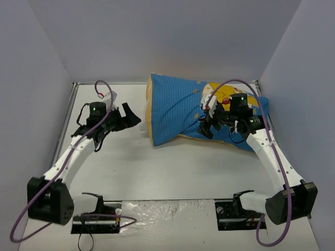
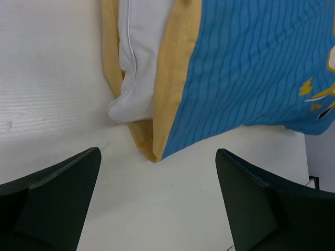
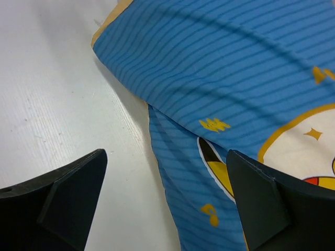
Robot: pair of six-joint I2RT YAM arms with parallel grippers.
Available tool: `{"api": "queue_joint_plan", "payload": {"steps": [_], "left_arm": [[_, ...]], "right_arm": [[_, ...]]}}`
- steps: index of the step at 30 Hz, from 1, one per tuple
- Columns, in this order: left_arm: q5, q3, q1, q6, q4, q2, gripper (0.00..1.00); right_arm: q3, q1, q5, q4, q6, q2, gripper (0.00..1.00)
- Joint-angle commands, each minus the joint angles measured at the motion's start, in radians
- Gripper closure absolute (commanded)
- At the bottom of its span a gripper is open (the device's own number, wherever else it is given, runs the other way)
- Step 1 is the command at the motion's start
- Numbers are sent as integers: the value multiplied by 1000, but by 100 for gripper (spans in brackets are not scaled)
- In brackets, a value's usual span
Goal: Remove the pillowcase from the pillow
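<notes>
The blue pinstriped pillowcase (image 1: 180, 110) with the yellow cartoon lies at the back middle-right of the table, its open end facing left. In the left wrist view the white pillow (image 2: 137, 57) pokes out of that opening between the mustard yellow lining (image 2: 168, 94) and the blue side (image 2: 251, 68). My left gripper (image 1: 133, 118) is open and empty, just left of the opening, apart from it. My right gripper (image 1: 209, 125) is open over the near edge of the pillowcase (image 3: 209, 104), with nothing between its fingers (image 3: 261, 198).
Grey walls close the table at the back and both sides. A metal rail (image 1: 67, 117) runs along the left edge. Two black mounts (image 1: 99, 217) stand at the near edge. White tabletop (image 1: 167, 167) lies in front of the pillow.
</notes>
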Motion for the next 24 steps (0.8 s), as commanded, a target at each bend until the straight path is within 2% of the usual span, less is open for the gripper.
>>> {"api": "queue_joint_plan", "payload": {"steps": [1,4,7,12,17,19,24], "left_arm": [[137,72,31,-147,185,125,10],[145,123,34,-155,196,234,10],[133,189,45,-145,187,310,12],[128,250,76,-126,187,380,14],[156,249,80,-14,92,391,13],[127,264,80,41,23,388,12],[90,252,68,107,-24,345,13]], "right_arm": [[-21,35,69,-14,-124,9,9],[-55,48,83,7,-202,-7,12],[-93,85,178,84,-228,-40,12],[-12,136,300,112,-299,12,11],[19,194,382,110,-368,91,11],[0,208,397,108,-467,115,12],[33,260,452,107,-570,158,14]]}}
